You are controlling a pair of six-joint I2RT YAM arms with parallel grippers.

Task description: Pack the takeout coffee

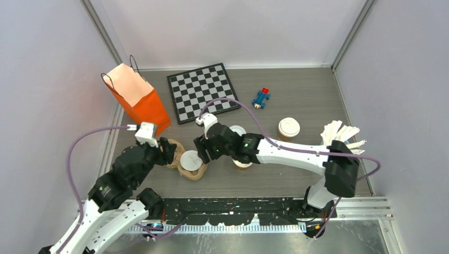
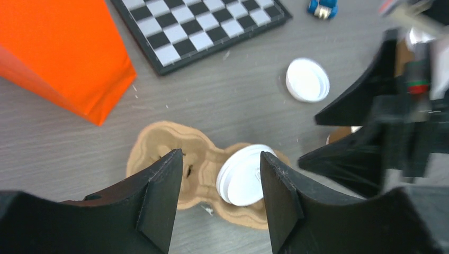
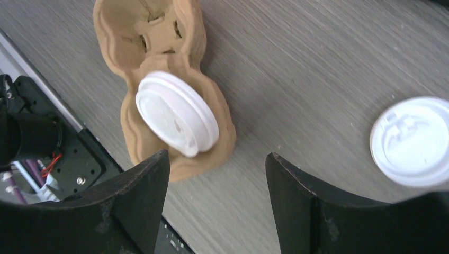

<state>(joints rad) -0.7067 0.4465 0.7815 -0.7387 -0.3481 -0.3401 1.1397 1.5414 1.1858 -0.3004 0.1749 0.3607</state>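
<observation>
My left gripper (image 2: 221, 159) has its jaws well apart and grips nothing. In the left wrist view its two black fingers (image 2: 159, 196) frame the lidded cup (image 2: 241, 177), whose white lid shows in the gap. The right-hand finger overlaps the lid's edge in that view, and I cannot tell whether it touches.

My right gripper (image 3: 217, 159) is also spread wide, with bare table between its jaws. The same cup (image 3: 177, 114) sits just past its left fingertip, toward the upper left of that frame.

From above, the left gripper (image 1: 168, 151) is at the left end of the brown pulp tray (image 1: 197, 173). The right gripper (image 1: 201, 153) is on the other side of the cup (image 1: 189, 160), very close to it.

The cup stands in the tray's nearer pocket. The other pocket (image 3: 159, 32) holds nothing. The lid looks slanted in the right wrist view, but I cannot say whether the cup leans.

A second cup (image 1: 238, 130) is partly hidden behind my right arm. A separate lid shows as a white disc in the upper right of the left wrist view (image 2: 307, 79). A third cup (image 1: 288, 128) stands alone further right.

An orange paper bag (image 1: 140, 98) stands at the upper left, with a chessboard (image 1: 204, 91) beside it and a small blue and red toy (image 1: 261, 98) near the board.
</observation>
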